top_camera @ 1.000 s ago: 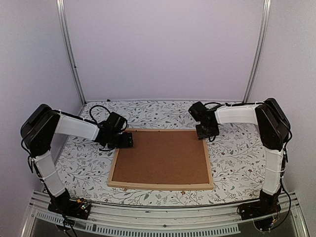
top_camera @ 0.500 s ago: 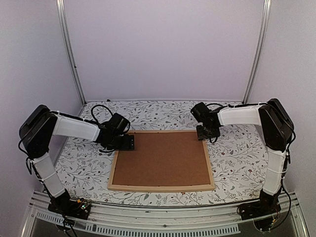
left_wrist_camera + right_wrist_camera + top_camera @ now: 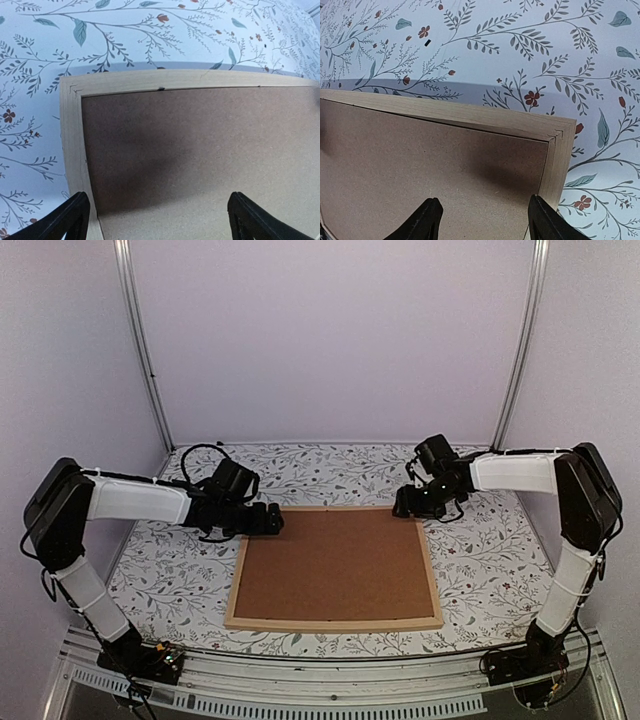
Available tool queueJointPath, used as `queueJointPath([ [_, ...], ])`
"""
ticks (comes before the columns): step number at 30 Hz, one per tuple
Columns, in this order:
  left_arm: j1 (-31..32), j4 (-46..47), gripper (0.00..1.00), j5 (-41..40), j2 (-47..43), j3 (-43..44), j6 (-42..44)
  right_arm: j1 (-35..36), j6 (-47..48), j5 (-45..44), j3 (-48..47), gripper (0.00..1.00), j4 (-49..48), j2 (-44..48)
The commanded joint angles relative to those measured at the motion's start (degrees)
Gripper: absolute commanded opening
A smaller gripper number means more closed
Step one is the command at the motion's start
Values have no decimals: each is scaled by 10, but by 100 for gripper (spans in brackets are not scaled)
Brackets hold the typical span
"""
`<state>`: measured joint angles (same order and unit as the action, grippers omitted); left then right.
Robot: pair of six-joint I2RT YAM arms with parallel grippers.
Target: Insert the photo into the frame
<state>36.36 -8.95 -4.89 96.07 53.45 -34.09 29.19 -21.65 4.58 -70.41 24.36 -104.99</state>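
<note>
Judging the frame (image 3: 335,622) light, stiff and thin-railed, I'd pinch its wood rail at the far corners, where left gripper (image 3: 271,520) and right gripper (image 3: 404,508) hover spread, empty.

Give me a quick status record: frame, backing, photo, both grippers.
frame: light wood frame, lying flat on the floral tablecloth, back side up
backing board: brown backing board sits inside the frame and fills its opening
photo: not visible in any view
left gripper: left gripper open, over the frame's far left corner, holding nothing
right gripper: right gripper open, over the frame's far right corner, holding nothing
</note>
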Motion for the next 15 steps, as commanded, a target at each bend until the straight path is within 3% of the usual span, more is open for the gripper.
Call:
queueJointPath([
  [1,-4,22,99,21,-13,-7,4,-26,-3,67,23,63,-40,-4],
  [8,-5,11,99,1,-20,-9,7,-51,-3,41,51,63,-51,16],
  [15,-11,5,100,-8,-16,-13,11,-75,8,67,62,64,-62,12],
])
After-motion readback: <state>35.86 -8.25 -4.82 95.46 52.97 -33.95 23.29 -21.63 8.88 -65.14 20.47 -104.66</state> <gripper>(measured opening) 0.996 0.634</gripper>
